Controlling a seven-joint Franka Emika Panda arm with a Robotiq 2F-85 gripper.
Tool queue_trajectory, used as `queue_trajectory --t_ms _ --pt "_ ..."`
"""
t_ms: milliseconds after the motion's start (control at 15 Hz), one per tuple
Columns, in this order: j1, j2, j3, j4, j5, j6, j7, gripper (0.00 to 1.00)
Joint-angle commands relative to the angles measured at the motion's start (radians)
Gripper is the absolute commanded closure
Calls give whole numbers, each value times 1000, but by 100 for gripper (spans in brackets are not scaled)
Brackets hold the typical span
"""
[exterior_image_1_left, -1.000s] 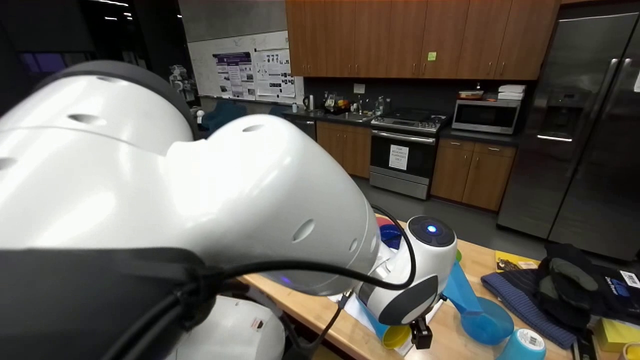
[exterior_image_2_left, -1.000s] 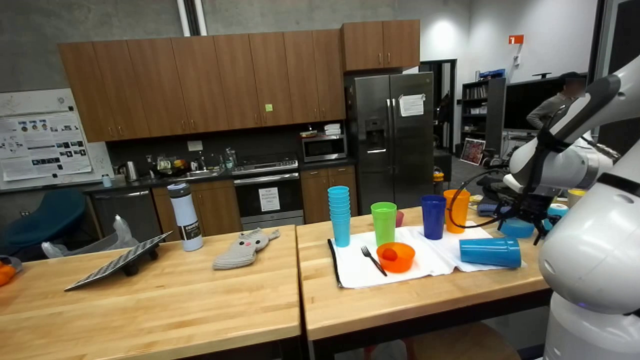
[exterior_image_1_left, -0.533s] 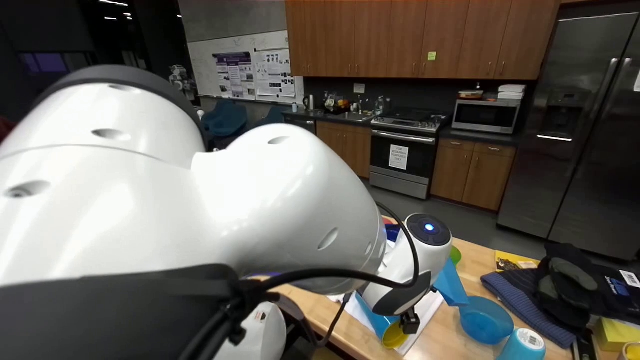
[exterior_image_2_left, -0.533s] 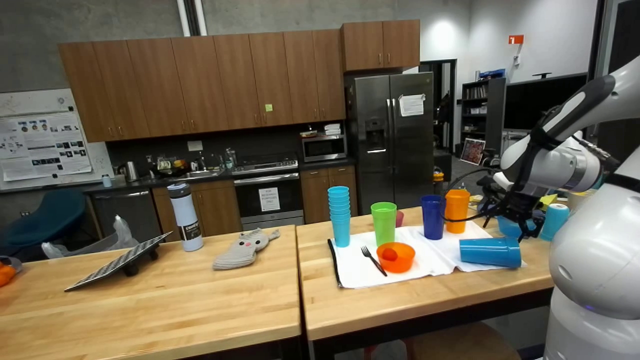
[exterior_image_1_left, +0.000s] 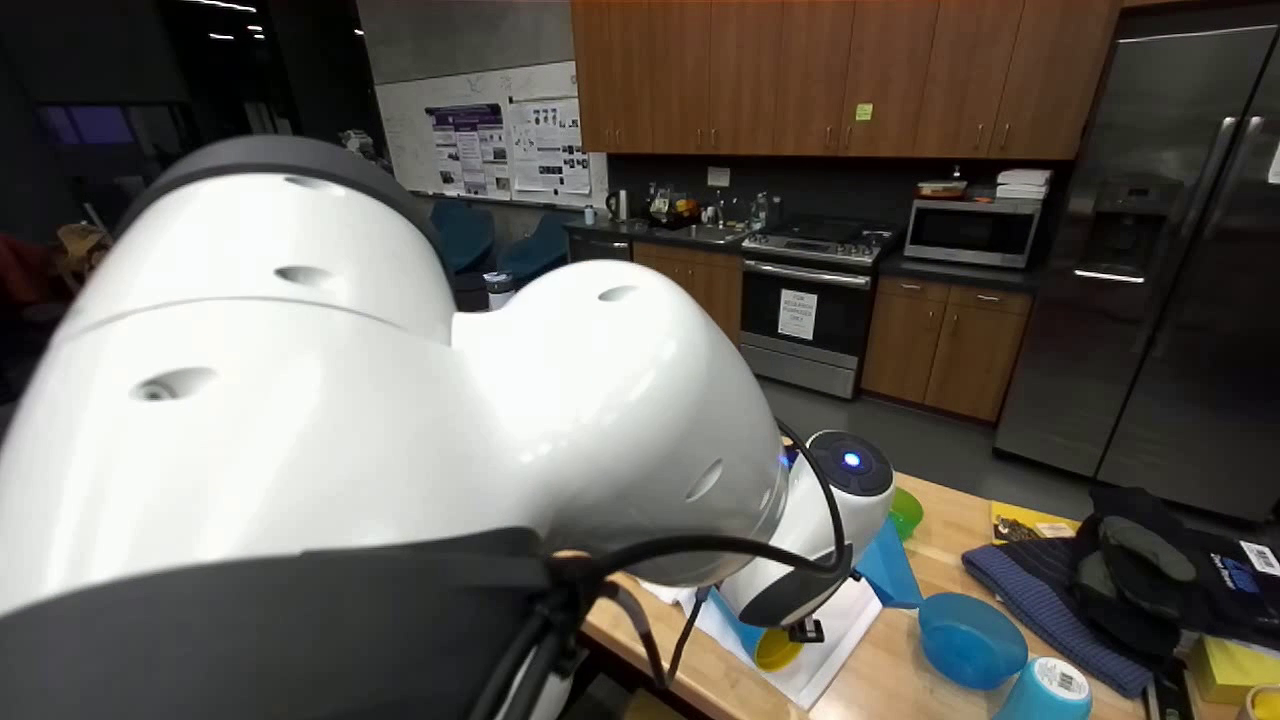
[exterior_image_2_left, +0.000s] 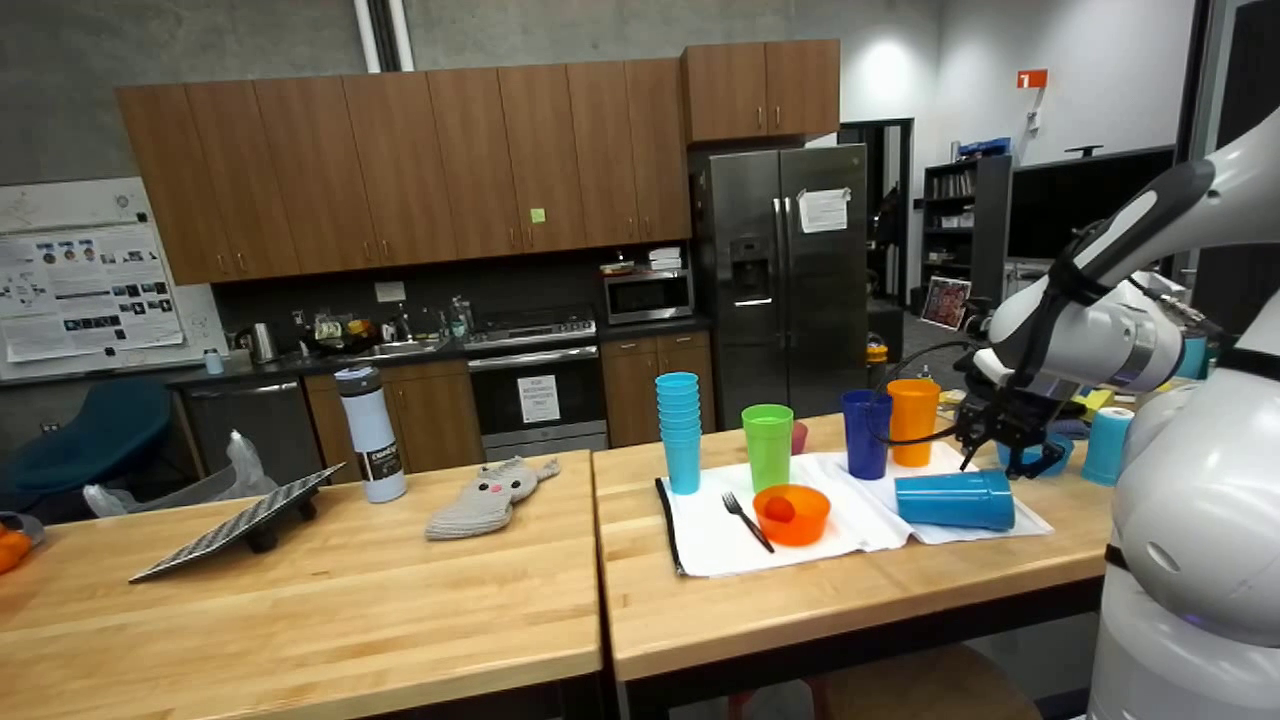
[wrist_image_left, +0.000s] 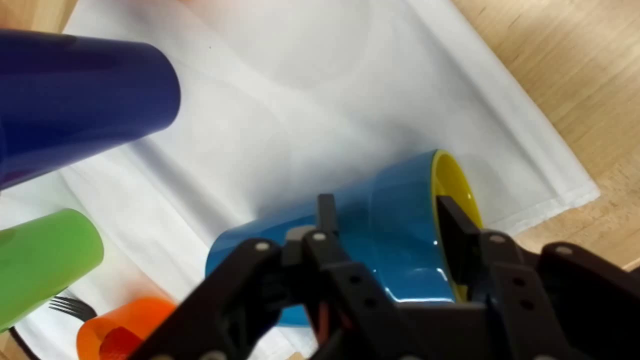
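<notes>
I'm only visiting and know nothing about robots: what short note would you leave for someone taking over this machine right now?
Gripper: open, its jaws apart over the mouth end of the blue cup; whether they touch it I can't be sure.
Things: the blue cup lies on its side on the white cloth, yellow inside showing. In an exterior view, the navy cup and orange cup stand upright nearby.
Done: the jaws are down at the cup.
Not yet done: no firm grip shows, and the cup isn't lifted.
</notes>
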Motion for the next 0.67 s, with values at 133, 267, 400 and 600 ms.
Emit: queue_trajectory --t_ms 133,267,400,600 --pt "58 -22 -57 3 30 31 5 90" --pt "71 -28 -71 2 38 40 6 93" --pt "54 -17 -42 -1 121 47 -39 94" --pt "76 -40 -75 7 86 38 -9 93"
